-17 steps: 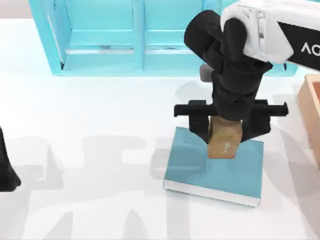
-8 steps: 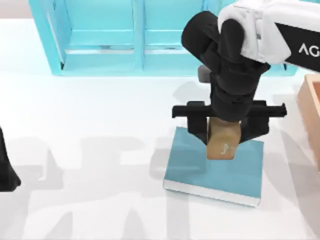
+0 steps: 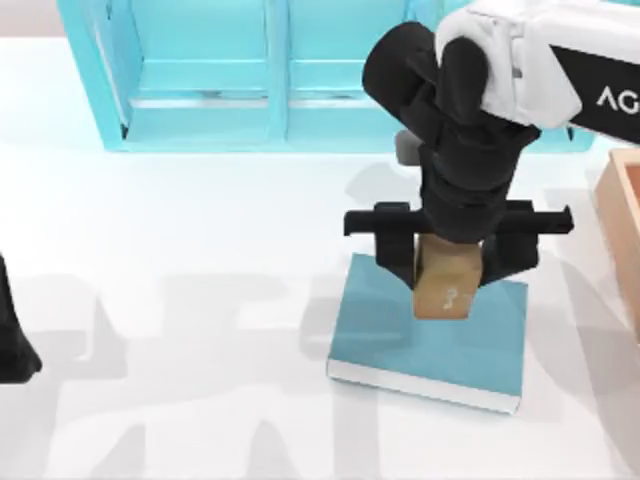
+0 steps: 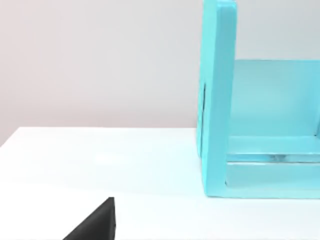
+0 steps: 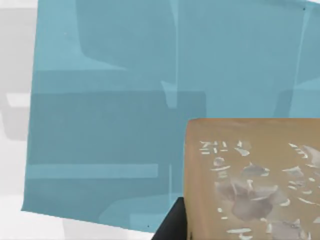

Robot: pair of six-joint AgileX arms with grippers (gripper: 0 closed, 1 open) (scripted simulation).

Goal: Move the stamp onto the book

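Two frames on, hardly anything differs: the right end effector point(image 3: 449, 262) stays over the book point(image 3: 395, 335), fingers clamped on the stamp point(image 3: 446, 288) at the cover's far side; contact unclear. White letters "AG" read on the arm. Left end effector point(image 3: 12, 340) sits parked at the desk's point(image 3: 180, 240) left edge.

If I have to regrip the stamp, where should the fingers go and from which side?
Take the stamp from above, by its two upright side faces near the top, as the right gripper has it now. It is a tall, narrow block above the book, so its sides are free.
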